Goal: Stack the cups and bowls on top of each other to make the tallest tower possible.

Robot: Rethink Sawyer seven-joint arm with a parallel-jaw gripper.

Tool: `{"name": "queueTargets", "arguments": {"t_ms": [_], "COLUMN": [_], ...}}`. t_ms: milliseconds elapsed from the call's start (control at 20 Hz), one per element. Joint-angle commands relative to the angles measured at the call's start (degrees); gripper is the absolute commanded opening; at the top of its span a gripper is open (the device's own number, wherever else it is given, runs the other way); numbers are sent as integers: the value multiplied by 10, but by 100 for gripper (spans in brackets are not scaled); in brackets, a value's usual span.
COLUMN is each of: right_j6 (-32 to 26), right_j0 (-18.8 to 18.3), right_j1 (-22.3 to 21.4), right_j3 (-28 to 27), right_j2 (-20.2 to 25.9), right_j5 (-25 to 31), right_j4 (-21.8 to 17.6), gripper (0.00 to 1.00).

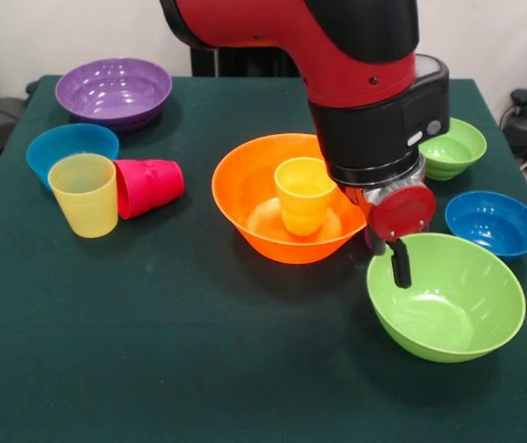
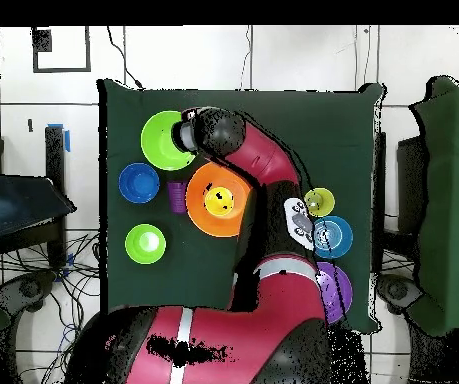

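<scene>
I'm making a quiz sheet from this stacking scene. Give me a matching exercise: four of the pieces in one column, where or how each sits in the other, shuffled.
1. yellow-orange cup
2. red-pink cup
3. large purple bowl
4. large lime green bowl

A. lying on its side
B. under the pincer
C. standing inside the large orange bowl
D. at a far table corner, front view

Pairs: 1-C, 2-A, 3-D, 4-B

Even, bright light from above; soft shadows fall on the green table cloth (image 1: 152, 351) beneath the bowls. Pale glare glints inside the large orange bowl (image 1: 254, 198). Focus is fair throughout
</scene>
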Motion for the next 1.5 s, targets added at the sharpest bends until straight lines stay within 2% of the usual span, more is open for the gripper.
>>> {"name": "queueTargets", "arguments": {"t_ms": [50,300,450,850,1350,1500], "right_j6": [41,37,29,-76,-67,-64], "right_j0": [10,9,7,-10,4,5], "right_j1": [15,21,26,50,45,42], "right_j3": [-16,-21,-32,-87,-121,-120], "right_j2": [59,60,55,58,48,51], "right_j5": [14,20,42,116,181,183], "right_j4": [3,1,-7,-69,-110,-117], "gripper": [100,100,100,100,100,100]}}
